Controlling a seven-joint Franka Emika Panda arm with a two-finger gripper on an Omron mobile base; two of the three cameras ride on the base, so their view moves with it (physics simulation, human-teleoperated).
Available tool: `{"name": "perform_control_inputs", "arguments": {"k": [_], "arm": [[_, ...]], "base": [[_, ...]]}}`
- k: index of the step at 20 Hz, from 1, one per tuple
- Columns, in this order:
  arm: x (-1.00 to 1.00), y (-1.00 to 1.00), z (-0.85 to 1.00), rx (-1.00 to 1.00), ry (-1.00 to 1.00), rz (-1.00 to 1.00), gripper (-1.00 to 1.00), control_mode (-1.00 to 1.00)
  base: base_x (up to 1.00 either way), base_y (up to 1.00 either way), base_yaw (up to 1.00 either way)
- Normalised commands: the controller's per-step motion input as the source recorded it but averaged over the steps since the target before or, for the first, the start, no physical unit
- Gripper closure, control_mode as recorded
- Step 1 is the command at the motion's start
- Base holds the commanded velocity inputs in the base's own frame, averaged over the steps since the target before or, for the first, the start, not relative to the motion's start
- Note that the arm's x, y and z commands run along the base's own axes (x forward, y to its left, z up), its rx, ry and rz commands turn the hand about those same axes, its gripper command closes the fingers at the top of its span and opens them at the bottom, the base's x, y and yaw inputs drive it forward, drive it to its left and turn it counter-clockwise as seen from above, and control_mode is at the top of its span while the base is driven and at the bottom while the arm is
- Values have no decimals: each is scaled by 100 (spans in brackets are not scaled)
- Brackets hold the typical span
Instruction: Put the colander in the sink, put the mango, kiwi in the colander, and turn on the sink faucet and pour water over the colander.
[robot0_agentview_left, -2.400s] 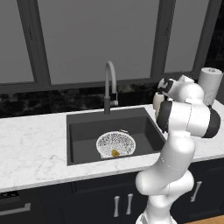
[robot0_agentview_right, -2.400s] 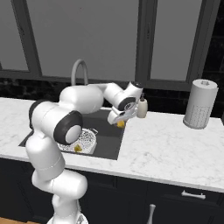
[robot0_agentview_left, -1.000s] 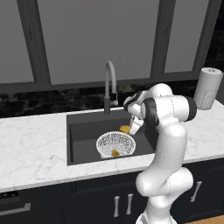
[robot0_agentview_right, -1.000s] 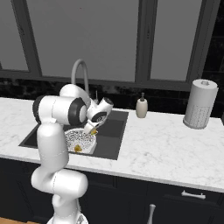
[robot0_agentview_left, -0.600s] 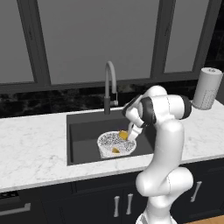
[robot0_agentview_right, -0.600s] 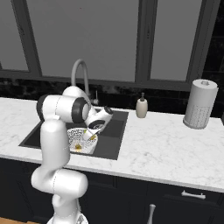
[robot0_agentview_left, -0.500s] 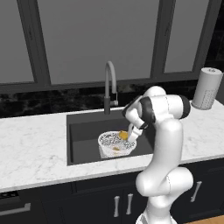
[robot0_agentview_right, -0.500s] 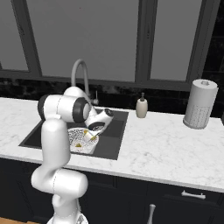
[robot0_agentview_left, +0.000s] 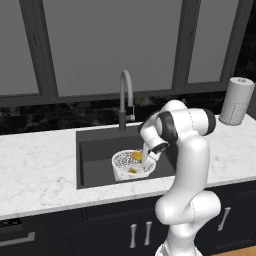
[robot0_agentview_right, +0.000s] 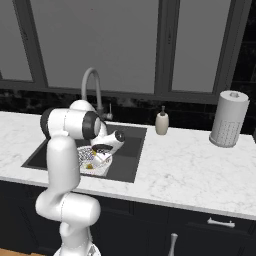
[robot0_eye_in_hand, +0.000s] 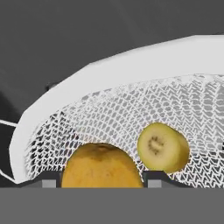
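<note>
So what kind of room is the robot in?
It looks like a kitchen. There's a dark sink set in a marble counter, a tall faucet behind it, and a colander holding fruit.

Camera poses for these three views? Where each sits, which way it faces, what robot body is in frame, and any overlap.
Left base view: behind-left of the arm, facing forward-down at the dark grey rectangular sink; white arm rises at lower right.
Right base view: behind-right, same sink; arm at lower left.
Hand view: on the hand, looking into the white mesh colander at the orange-yellow mango and yellow-brown kiwi.
Shared: colander; grey gooseneck faucet in the base views only.
</note>
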Motion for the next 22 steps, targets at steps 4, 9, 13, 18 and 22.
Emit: {"name": "perform_control_inputs", "arguments": {"k": [4, 9, 13, 18, 22], "arm": [[-27, 9, 0, 5, -21, 0, -100, -100], [-12, 0, 4, 9, -13, 0, -100, -100], [-5, -3, 28, 15, -10, 1, -100, -100], [0, -23, 68, 22, -4, 0, -100, -100], [7, -44, 81, 29, 0, 0, -100, -100]], "base": [[0, 0, 0], [0, 0, 0], [0, 0, 0], [0, 0, 0], [0, 0, 0]]}}
